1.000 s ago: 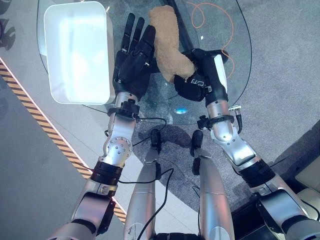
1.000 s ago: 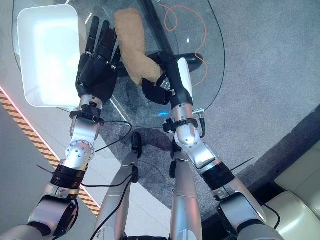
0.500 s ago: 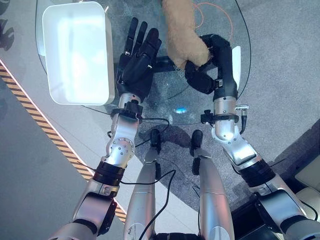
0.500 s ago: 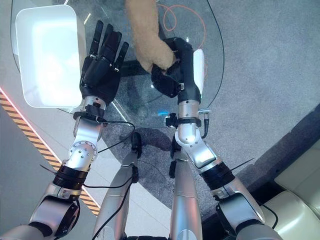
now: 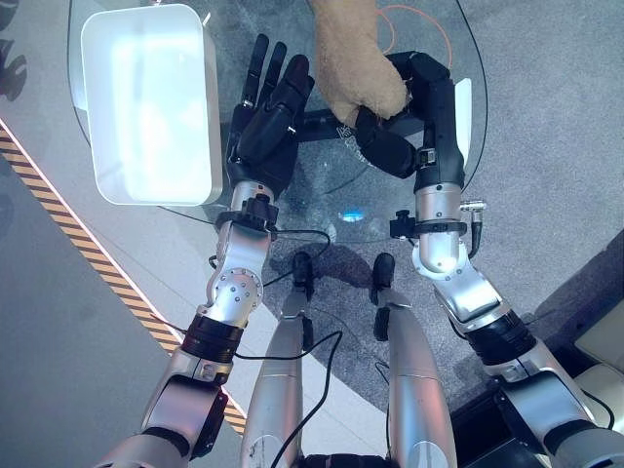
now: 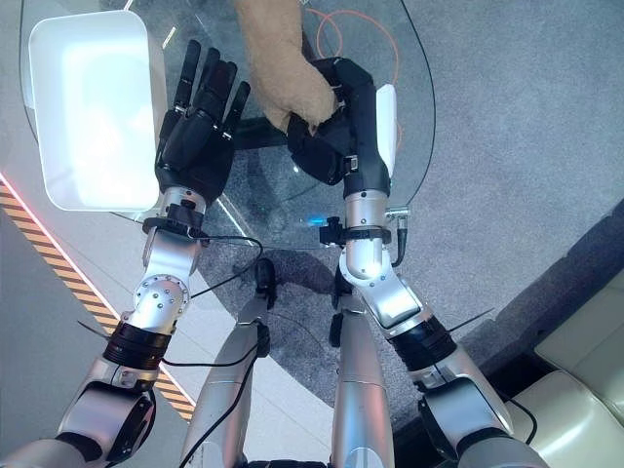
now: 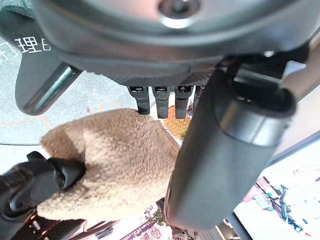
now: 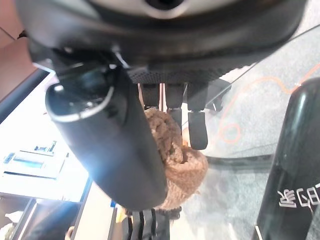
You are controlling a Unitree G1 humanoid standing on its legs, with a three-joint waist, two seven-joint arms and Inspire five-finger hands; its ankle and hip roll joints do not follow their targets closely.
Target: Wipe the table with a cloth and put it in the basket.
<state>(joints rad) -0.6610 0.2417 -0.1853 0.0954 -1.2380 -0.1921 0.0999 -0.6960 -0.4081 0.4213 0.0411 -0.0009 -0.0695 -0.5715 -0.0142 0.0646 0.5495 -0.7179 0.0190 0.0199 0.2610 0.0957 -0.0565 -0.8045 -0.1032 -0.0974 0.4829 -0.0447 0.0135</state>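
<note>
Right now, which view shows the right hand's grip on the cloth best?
The right wrist view: the right hand curls round the tan cloth. Both eye views show cloth bunched in that hand from above; the left wrist view shows it from the side.

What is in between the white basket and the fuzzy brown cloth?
The robot's left hand, open with straight fingers, sits over the round glass table between the white rectangular basket and the fuzzy tan cloth, as both eye views show.

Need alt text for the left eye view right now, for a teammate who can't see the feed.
The right hand grips the near end of a tan cloth above a round glass table. The left hand is open, fingers straight, beside the cloth. A white basket sits at the table's left edge.
</note>
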